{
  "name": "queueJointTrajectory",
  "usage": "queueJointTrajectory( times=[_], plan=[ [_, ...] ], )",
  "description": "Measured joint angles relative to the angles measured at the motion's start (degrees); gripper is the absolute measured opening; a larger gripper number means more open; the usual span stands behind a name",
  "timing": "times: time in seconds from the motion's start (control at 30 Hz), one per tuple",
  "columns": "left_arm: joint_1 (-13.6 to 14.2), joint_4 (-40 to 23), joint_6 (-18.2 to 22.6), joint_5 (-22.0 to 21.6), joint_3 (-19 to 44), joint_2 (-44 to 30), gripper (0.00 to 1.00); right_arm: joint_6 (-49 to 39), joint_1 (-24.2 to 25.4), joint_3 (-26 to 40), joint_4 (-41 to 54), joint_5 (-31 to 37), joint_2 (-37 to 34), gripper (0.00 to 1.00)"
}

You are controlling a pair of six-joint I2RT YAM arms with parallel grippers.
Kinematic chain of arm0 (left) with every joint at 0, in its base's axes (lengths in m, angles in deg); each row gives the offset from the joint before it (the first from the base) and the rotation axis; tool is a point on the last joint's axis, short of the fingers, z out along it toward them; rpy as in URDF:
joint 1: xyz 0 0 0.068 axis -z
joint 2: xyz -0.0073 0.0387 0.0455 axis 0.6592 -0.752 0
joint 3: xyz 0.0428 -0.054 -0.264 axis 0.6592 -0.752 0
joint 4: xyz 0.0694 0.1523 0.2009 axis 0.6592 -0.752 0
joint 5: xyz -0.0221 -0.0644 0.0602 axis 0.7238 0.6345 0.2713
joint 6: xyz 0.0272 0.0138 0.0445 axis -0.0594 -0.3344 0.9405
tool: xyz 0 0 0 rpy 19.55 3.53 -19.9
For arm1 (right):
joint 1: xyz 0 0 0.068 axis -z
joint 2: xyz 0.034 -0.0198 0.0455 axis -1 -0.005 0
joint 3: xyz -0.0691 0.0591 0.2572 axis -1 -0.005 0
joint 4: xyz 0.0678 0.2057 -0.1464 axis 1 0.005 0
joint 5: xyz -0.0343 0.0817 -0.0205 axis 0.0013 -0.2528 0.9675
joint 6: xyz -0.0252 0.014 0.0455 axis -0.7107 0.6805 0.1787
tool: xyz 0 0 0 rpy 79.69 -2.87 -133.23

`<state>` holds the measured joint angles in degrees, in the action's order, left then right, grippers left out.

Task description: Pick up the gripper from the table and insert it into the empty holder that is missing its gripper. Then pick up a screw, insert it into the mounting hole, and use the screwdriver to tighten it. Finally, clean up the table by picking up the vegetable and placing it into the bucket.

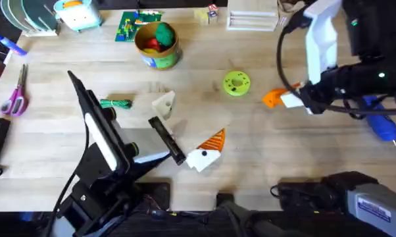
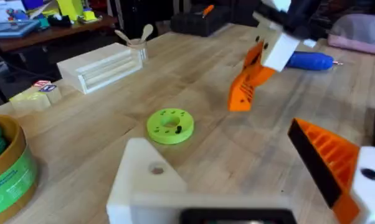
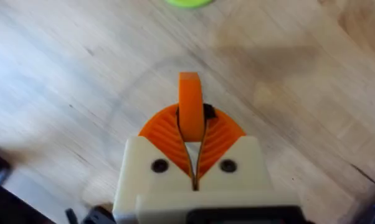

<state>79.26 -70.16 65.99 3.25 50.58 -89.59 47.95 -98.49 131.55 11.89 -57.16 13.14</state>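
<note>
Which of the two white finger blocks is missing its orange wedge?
The holder, the block nearer the green vegetable; its twin carries an orange wedge.

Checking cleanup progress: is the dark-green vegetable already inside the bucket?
Yes, the vegetable lies inside the bucket.

My right gripper [image 1: 277, 99] sits right of frame centre in overhead, arm coming in from the right edge, fingers pinched on the orange gripper [image 3: 190, 112]. My left arm runs up from lower left; left gripper [image 1: 185, 141] is at lower centre, jaws spread wide apart.
</note>
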Motion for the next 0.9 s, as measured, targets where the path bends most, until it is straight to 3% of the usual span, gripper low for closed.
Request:
queueJointTrajectory(
  times=[0.2,0.37,0.57,0.73,0.9],
  plan=[
    [0.0,0.0,0.0,0.0,0.0,0.0,0.993,17.7,0.0,2.8,-5.0,-15.9,10.4,0.009],
    [0.0,0.0,0.0,0.0,0.0,0.0,0.993,38.7,-0.1,-0.5,-9.1,-24.2,11.4,0.009],
    [0.0,0.0,0.0,0.0,0.0,0.0,0.993,57.8,-0.4,-8.4,-23.8,-35.8,3.1,0.009],
    [0.0,0.0,0.0,0.0,0.0,0.0,0.993,66.2,-3.5,-9.3,-33.4,-44.6,-6.7,0.009],
    [0.0,0.0,0.0,0.0,0.0,0.0,0.992,76.1,-8.8,-9.5,-51.2,-50.7,-15.3,0.009]
  ],
)
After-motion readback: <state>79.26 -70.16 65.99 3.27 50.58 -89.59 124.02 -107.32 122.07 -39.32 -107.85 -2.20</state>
